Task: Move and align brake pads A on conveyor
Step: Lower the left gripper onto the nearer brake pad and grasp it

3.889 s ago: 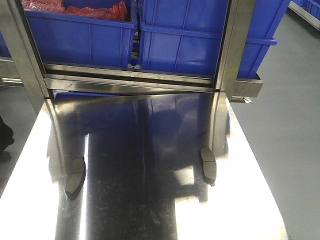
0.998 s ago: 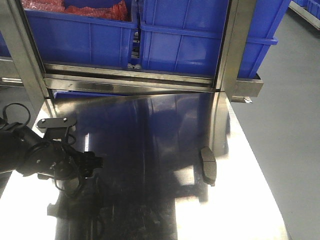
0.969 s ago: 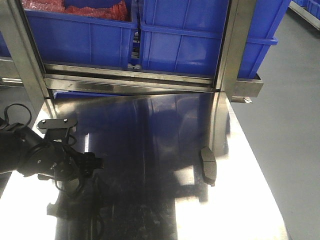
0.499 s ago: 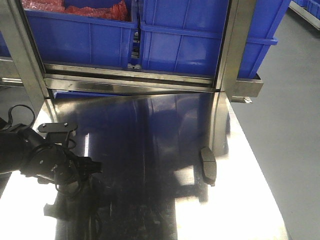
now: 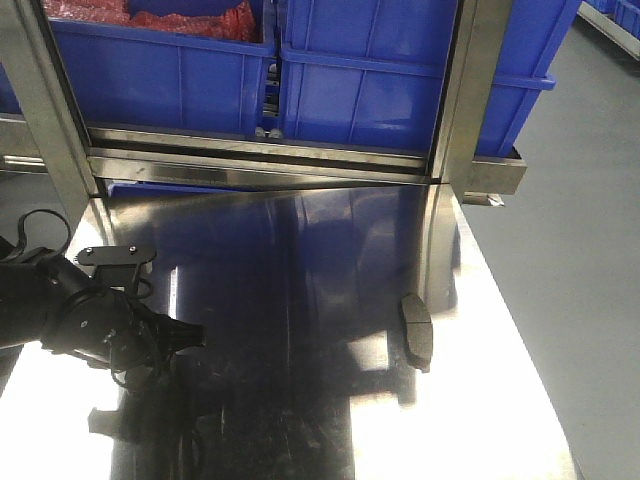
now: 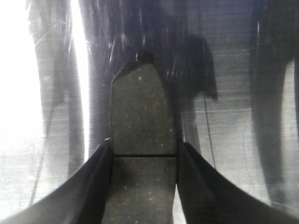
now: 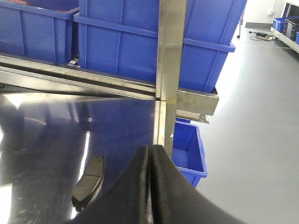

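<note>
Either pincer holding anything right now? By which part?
Left pincer grips a brake pad across its middle, fingers on both long edges at the groove. Right pincer is shut, empty.

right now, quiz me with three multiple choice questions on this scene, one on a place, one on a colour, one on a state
1. Where is the left brake pad?
A. between the left gripper's fingers
B. in a bin
C. under the right gripper

2. What colour are the bins?
A. red
B. blue
C. green

3. How is the right gripper?
A. wide open
B. shut on a pad
C. shut, empty

Answers:
1. A: the black fingers sit against both its long sides.
2. B: the crates behind the rail are blue.
3. C: its fingers meet with nothing between them.
</note>
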Controlling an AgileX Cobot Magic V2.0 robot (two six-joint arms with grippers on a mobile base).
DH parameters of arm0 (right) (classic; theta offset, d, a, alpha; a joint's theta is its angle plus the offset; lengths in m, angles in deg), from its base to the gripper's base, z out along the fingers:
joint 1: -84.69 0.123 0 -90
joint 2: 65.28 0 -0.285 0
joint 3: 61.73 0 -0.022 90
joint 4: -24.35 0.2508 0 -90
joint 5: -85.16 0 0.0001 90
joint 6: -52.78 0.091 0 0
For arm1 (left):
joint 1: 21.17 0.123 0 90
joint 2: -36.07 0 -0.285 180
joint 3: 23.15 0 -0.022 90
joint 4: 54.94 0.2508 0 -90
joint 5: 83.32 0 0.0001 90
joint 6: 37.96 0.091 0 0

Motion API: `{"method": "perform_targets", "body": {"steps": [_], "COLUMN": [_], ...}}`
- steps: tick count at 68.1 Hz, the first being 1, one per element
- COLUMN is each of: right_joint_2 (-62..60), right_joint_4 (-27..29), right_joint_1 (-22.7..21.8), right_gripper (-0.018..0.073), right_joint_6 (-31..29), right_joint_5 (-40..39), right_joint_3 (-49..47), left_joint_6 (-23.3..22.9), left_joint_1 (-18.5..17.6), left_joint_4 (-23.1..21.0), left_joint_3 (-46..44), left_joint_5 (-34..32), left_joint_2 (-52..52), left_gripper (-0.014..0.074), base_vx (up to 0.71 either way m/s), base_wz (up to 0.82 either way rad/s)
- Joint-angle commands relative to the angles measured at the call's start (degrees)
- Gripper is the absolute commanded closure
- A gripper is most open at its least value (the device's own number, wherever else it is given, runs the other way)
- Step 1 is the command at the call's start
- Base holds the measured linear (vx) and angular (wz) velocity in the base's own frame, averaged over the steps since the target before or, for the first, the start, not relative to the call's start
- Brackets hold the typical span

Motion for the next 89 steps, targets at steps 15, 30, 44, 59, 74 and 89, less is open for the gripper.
{"method": "perform_targets", "body": {"steps": [15,30,44,59,74,89], "right_joint_2": [0.4,0.4,0.4,0.4,0.4,0.4], "right_joint_4": [-0.4,-0.4,-0.4,-0.4,-0.4,-0.4], "right_joint_1": [-0.3,-0.3,-0.3,-0.3,-0.3,-0.3], "right_gripper": [0.0562,0.0562,0.0562,0.0562,0.0562,0.0562], "right_joint_6": [-0.4,-0.4,-0.4,-0.4,-0.4,-0.4], "right_joint_5": [-4.4,-4.4,-4.4,-4.4,-4.4,-4.4], "right_joint_3": [-1.6,-1.6,-1.6,-1.6,-1.6,-1.6], "left_joint_6": [1.1,3.2,4.4,6.1,6.0,5.7], "left_joint_1": [-0.3,-0.3,-0.3,-0.4,-3.7,-5.1], "left_joint_4": [-0.2,-0.1,-0.1,-0.2,-0.1,-0.2], "left_joint_3": [-1.3,-1.1,-1.1,-1.0,4.4,11.1], "left_joint_5": [-0.5,1.7,2.8,4.2,1.9,1.1], "left_joint_2": [3.7,7.7,10.1,13.3,21.6,32.3], "left_gripper": [0.0482,0.0482,0.0482,0.0482,0.0482,0.0482], "base_vx": [0.00,0.00,0.00,0.00,0.00,0.00], "base_wz": [0.00,0.00,0.00,0.00,0.00,0.00]}}
